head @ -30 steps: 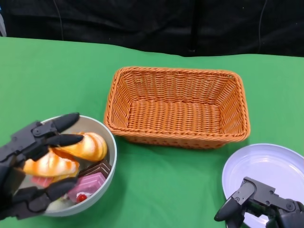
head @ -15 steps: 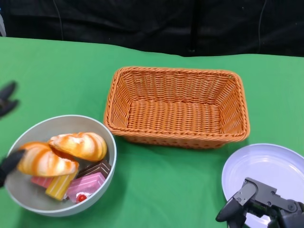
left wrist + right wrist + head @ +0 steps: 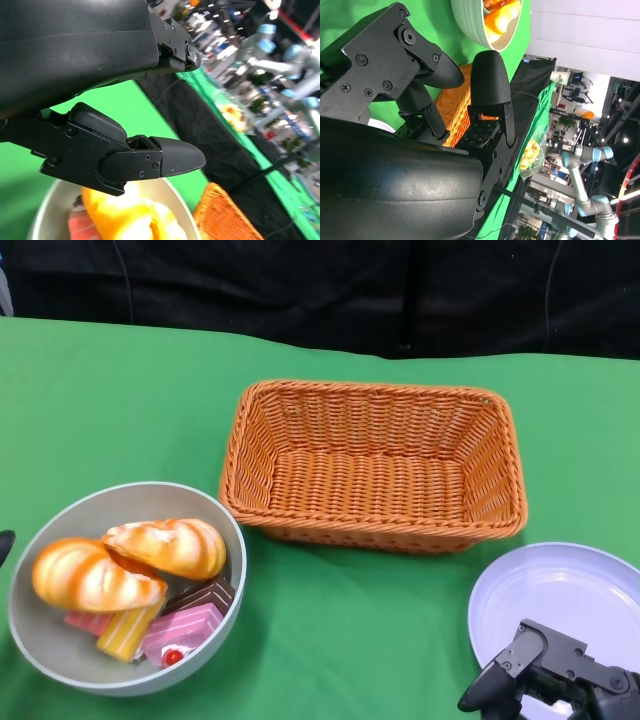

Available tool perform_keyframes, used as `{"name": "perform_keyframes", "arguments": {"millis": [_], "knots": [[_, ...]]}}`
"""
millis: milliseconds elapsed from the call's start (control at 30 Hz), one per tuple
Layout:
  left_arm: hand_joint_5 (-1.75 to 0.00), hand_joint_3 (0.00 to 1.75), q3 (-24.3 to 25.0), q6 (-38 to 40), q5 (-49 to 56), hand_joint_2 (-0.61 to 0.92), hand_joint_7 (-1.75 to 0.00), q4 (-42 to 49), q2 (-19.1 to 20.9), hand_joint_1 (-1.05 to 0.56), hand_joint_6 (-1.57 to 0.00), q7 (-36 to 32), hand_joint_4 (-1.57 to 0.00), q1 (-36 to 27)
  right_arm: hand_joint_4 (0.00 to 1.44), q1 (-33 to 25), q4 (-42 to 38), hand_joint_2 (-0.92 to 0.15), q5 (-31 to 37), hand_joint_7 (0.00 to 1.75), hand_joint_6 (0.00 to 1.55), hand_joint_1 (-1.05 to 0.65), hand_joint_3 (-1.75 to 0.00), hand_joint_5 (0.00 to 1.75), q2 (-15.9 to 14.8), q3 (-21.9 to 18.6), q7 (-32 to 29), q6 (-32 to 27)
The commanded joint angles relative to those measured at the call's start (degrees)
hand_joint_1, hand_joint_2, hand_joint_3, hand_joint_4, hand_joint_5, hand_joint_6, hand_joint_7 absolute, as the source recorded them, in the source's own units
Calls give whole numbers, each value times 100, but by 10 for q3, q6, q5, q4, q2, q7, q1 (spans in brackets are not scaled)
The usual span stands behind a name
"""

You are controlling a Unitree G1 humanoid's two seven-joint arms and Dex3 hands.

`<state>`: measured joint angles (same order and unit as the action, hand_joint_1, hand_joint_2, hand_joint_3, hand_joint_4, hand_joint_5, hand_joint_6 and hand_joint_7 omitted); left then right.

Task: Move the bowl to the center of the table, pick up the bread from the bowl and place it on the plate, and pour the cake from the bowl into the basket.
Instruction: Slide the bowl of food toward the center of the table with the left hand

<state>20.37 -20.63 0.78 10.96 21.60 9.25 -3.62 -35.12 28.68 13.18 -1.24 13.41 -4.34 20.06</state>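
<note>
The grey bowl (image 3: 150, 487) sits at the table's near left, holding two orange-striped breads (image 3: 85, 578) (image 3: 170, 545) and several cake pieces, among them a pink slice (image 3: 185, 632). Only a tip of my left hand (image 3: 4, 543) shows at the picture's left edge, off the bowl. In the left wrist view its fingers (image 3: 125, 155) are spread above the bread (image 3: 120, 215) and hold nothing. My right hand (image 3: 555, 675) hovers over the near edge of the white plate (image 3: 565, 590), fingers nearly closed and holding nothing. The empty orange wicker basket (image 3: 370, 390) stands in the middle.
Green cloth covers the table, with a black curtain behind its far edge. Open cloth lies between the bowl and the plate in front of the basket. The right wrist view shows the bowl (image 3: 480, 30) and basket (image 3: 457, 115) beyond my fingers.
My left hand, which was open above the bowl's left side over the bread, has pulled away to the left, almost out of view. The bowl, bread and right hand stay put.
</note>
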Motion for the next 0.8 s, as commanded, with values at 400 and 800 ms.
{"name": "perform_keyframes", "arguments": {"millis": [400, 800], "knots": [[-18, 63, -48, 327, -48, 92, 0, -76, 59, -65, -9, 101, -1, 22, 78, -9, 7, -41, -2, 132, 78, -6, -130, 174, -8, -2, 1, 14], [0, 73, -17, 613, -181, 92, 0, -45, 56, -54, 0, 128, 0, 102, 79, -12, 10, -41, -5, 130, 78, -7, -128, 173, -9, -3, 2, 11]]}}
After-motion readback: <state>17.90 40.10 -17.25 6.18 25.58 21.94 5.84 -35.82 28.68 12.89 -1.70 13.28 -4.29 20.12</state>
